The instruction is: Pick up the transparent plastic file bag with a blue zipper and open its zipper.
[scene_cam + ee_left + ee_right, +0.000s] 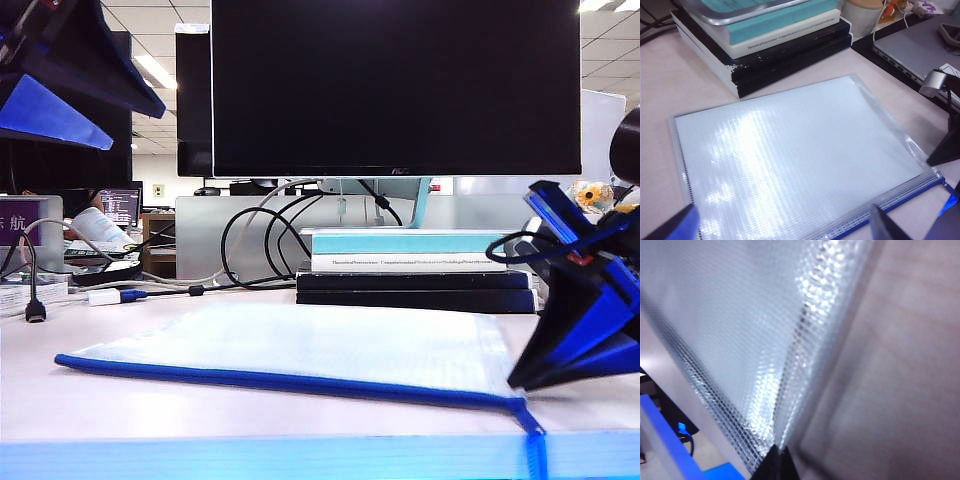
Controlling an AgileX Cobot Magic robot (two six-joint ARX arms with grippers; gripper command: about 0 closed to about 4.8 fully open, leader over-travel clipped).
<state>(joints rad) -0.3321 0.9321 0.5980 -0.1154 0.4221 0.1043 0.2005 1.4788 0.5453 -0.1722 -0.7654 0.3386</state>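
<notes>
Bag [300,345] flat on pale desk [150,400], zipper [280,381] along the near edge.
Right gripper [780,460] clenched at bag's corner edge (grasp unclear); left gripper [785,222] spread wide, hovering above; books [405,250], monitor [395,85] behind.

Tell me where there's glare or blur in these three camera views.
Exterior view: table's front edge glows washed-out blue, the monitor is a dark backlit slab. Left wrist view: ceiling light glares in patches off the file bag; the left gripper, its jaws open, is soft. Right wrist view: blurred throughout, specular sparkle on the mesh above the shut right gripper.
</notes>
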